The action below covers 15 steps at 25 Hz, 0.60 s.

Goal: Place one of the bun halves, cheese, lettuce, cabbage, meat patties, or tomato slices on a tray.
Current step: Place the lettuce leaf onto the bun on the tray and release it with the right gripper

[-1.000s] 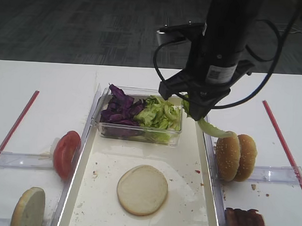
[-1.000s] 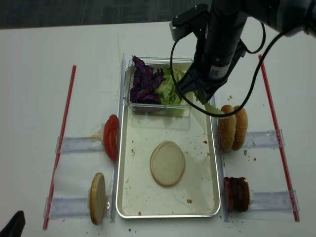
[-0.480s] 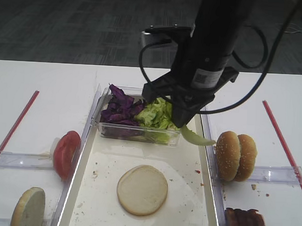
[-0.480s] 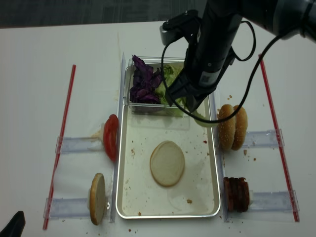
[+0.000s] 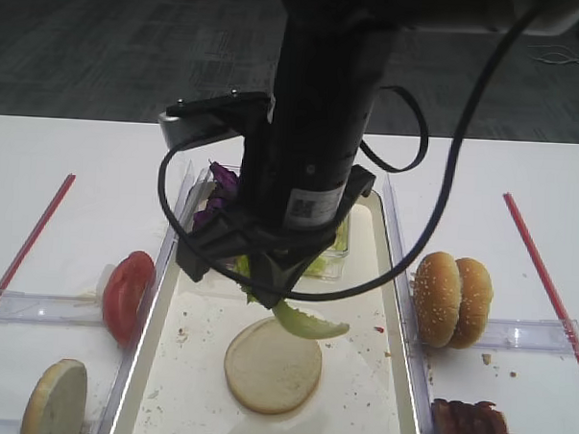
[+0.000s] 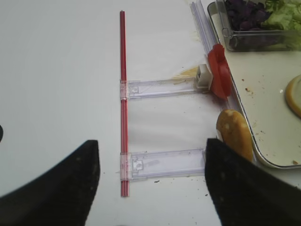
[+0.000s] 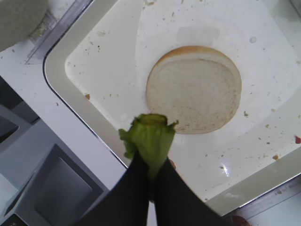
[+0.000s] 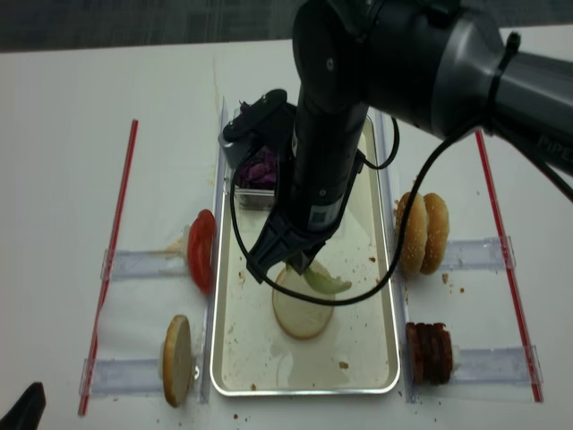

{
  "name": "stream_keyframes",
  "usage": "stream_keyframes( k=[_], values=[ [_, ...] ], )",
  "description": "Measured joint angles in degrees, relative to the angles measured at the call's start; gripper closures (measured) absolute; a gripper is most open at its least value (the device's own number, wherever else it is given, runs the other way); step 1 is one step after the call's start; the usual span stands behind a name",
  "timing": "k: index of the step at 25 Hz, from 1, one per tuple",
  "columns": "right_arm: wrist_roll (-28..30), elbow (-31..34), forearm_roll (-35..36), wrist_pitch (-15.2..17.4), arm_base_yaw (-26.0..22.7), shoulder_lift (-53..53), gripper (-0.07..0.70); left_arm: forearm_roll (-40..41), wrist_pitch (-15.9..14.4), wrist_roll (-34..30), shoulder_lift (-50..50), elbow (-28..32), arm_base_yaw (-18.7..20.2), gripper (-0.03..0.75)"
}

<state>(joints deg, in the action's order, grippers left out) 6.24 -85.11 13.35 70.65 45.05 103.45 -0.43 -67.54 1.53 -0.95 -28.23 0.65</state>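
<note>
Right wrist view: right claw (image 7: 149, 181) clamped on crinkly pale-green lettuce strip (image 7: 149, 141), hanging above pale round cut-face bun half (image 7: 195, 88) in cream rimmed tray (image 7: 70, 101). Carry step, probably. Next: lower over bun, release. Left claw (image 6: 150, 181) spread, empty.

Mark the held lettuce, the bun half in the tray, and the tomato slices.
lettuce (image 7: 149, 141), right wrist view, leaf tip.
bun half (image 5: 272, 364), exterior high view, cut face centre.
tomato slices (image 8: 200, 250), realsense view, red face.

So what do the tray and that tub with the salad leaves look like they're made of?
The tray looks like metal or enamelled metal: cream inside, shiny rolled rim, hard to say which. The tub seems clear rigid plastic, since the purple leaves show through its wall.
</note>
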Motion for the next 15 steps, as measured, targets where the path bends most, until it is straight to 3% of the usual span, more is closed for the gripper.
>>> stream_keyframes(
  k=[7,15],
  values=[
    [0.0,0.0,-0.47,-1.85,0.14,5.36,0.573,0.0,0.0,0.0,0.0,0.0,0.0,0.242],
    [0.0,0.0,-0.88,-6.42,0.14,12.19,0.573,0.0,0.0,0.0,0.0,0.0,0.0,0.242]
  ],
)
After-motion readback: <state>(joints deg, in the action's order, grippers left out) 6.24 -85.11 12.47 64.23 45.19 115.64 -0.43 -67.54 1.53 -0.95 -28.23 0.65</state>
